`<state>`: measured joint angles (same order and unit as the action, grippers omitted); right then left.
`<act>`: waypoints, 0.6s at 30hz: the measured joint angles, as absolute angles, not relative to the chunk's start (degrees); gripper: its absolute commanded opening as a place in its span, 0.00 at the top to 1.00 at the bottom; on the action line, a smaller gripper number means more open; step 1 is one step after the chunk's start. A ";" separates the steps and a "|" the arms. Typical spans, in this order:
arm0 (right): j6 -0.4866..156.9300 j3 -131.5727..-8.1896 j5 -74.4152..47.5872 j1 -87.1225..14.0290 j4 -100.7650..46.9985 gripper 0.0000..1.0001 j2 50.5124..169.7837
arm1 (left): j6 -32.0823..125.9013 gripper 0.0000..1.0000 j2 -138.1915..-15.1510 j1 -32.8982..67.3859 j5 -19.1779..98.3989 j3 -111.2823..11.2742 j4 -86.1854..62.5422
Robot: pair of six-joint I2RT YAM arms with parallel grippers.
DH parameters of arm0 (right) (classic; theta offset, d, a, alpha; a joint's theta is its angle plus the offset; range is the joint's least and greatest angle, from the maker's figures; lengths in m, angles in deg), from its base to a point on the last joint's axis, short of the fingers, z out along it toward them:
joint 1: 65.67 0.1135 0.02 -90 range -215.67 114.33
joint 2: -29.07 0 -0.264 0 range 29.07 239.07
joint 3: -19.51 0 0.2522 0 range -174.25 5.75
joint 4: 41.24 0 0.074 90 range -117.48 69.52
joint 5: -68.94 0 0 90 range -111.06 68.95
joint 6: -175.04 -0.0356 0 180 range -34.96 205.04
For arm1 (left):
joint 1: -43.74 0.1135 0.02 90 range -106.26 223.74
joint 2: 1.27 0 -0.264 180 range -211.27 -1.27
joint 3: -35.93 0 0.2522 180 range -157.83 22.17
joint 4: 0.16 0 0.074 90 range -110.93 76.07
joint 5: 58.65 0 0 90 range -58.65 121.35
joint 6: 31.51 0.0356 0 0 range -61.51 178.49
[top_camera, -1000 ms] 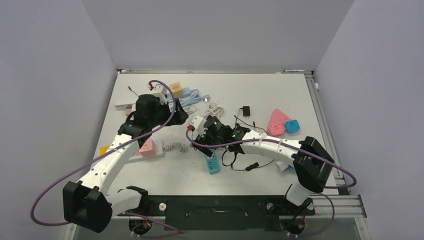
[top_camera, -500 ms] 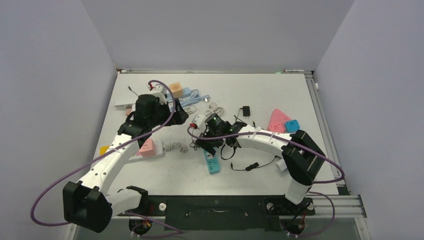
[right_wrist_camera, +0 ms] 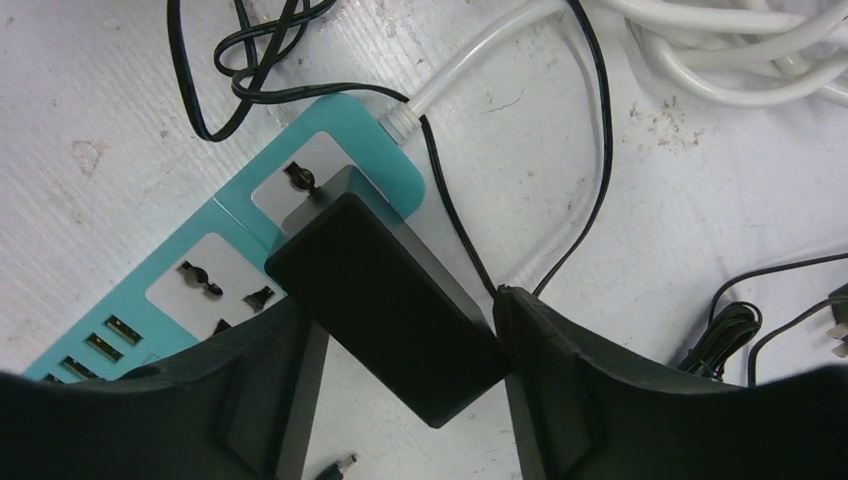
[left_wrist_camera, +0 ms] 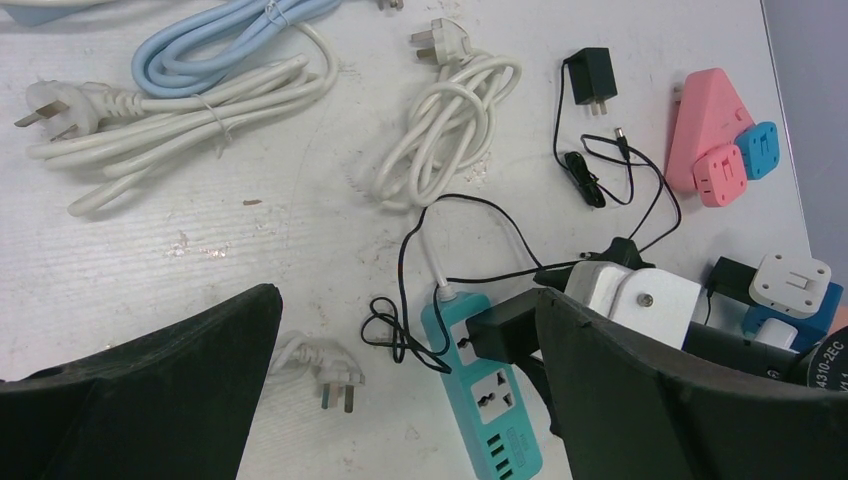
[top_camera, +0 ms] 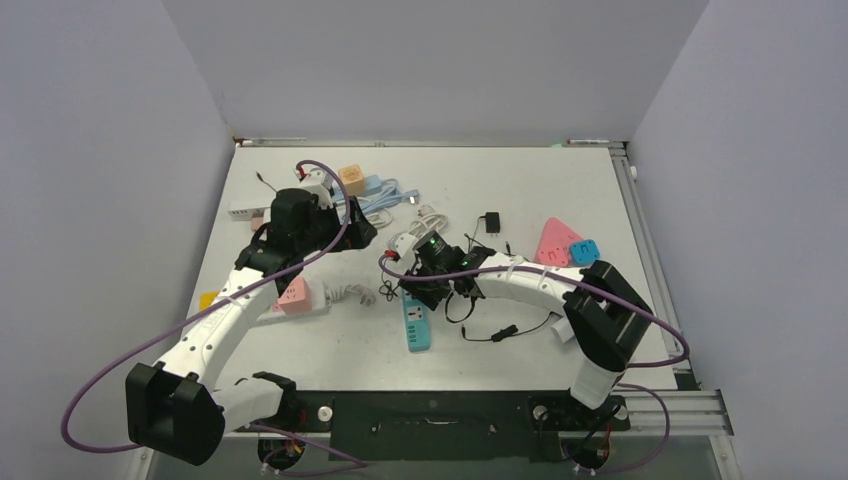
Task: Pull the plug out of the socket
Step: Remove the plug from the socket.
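Note:
A black plug [right_wrist_camera: 390, 305] sits in the top outlet of a teal socket strip [right_wrist_camera: 200, 280] lying flat on the table. My right gripper [right_wrist_camera: 400, 310] has both fingers at the plug's sides, still closing on it. In the top view the strip [top_camera: 417, 328] lies mid-table with the right gripper [top_camera: 422, 290] at its far end. The left wrist view shows the plug [left_wrist_camera: 500, 335] on the strip [left_wrist_camera: 487, 400]. My left gripper [left_wrist_camera: 405, 310] hangs open above the table, up and left of the strip, holding nothing. From above, the left gripper [top_camera: 360, 228] is clear of the strip.
The plug's thin black cord [right_wrist_camera: 590, 150] loops beside the strip. White coiled cables [left_wrist_camera: 450, 110] and a light blue cable [left_wrist_camera: 220, 40] lie at the back. A loose white plug [left_wrist_camera: 335, 375] rests left of the strip. A pink triangular socket [top_camera: 556, 243] and a pink strip [top_camera: 295, 296] flank the scene.
My right gripper has moved in over the strip's far end and is closing from wide open onto the black plug. The teal strip has swung slightly straighter. The left arm has not moved.

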<state>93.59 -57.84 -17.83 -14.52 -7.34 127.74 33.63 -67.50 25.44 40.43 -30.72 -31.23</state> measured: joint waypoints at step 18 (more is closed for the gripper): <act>75.34 -47.65 -26.11 -7.89 -8.98 0.94 116.24 | 34.17 0.04 -68.29 23.41 39.97 -30.67 -31.33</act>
